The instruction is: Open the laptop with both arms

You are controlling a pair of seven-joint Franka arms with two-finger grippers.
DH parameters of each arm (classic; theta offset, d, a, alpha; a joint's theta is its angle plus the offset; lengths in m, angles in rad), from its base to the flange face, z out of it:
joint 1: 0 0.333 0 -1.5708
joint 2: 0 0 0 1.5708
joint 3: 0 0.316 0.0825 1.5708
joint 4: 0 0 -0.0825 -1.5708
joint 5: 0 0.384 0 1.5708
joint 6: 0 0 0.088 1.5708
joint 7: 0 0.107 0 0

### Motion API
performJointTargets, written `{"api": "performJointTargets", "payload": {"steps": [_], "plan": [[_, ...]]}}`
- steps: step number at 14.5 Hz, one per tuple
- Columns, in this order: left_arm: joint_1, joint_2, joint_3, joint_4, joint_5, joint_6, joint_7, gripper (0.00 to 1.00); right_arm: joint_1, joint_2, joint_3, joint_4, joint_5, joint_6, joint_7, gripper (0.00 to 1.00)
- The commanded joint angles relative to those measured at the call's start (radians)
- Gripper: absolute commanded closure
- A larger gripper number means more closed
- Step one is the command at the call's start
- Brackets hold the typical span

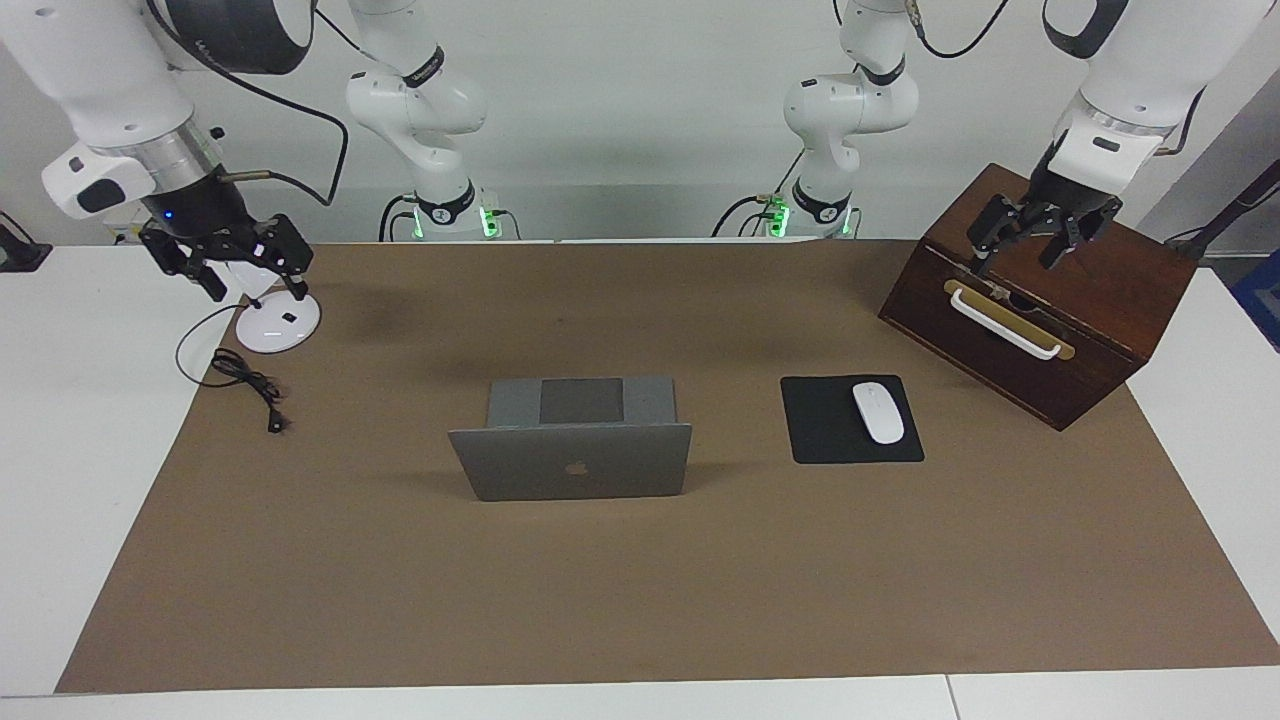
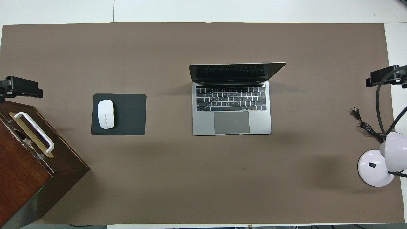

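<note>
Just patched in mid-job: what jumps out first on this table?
The laptop stands already open at the middle of the brown mat, its lid up and nothing touching it. Both arms are raised at the table's ends: the left gripper hangs open over the wooden drawer box, and the right gripper is up past the white desk lamp.
</note>
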Motion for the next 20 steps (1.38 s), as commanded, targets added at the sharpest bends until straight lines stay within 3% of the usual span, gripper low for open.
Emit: {"api": "performJointTargets", "payload": {"steps": [1,16,20], "plan": [[0.008,-0.001,-0.009,-0.009,0.020,0.020,-0.007,0.00,-0.009,-0.033,0.010,-0.046,-0.024,0.010,0.012,0.00],[0.008,-0.003,-0.009,-0.011,0.020,0.021,-0.007,0.00,-0.008,-0.039,0.007,-0.040,-0.021,-0.074,0.017,0.00],[0.008,-0.004,-0.009,-0.017,0.020,0.023,-0.007,0.00,-0.009,-0.039,0.005,-0.040,-0.070,-0.081,0.020,0.00]]}}
